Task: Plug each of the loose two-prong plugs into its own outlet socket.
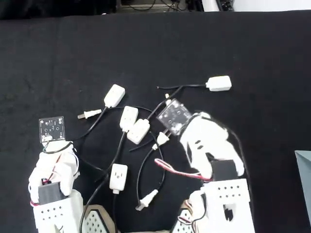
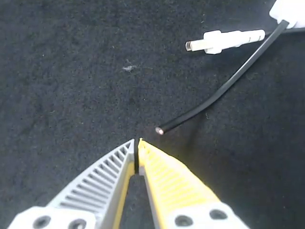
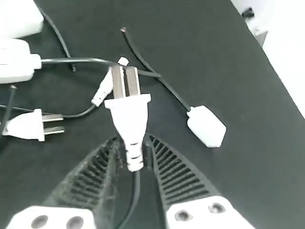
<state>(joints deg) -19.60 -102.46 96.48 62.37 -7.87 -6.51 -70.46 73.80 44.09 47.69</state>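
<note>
My right gripper [image 3: 131, 141] is shut on the tail of a white two-prong plug [image 3: 126, 107], which it holds above the cloth with the prongs pointing away from the arm. In the high view that gripper [image 1: 171, 115] hangs at the table's middle. A white outlet socket [image 3: 206, 126] on a black cord lies just beyond it, also seen as the socket [image 1: 218, 83] at the back right. My left gripper [image 2: 137, 144] is shut on nothing over bare cloth at the front left. A loose white plug [image 2: 224, 40] and a cut cable end [image 2: 160, 130] lie ahead of it.
Several white sockets [image 1: 129, 118] and two more loose plugs [image 1: 162, 139] [image 1: 146, 199] lie tangled in black cords at the table's [image 1: 252, 43] centre. Another socket [image 1: 118, 176] sits near the front edge. Bare black cloth spreads behind and to both sides.
</note>
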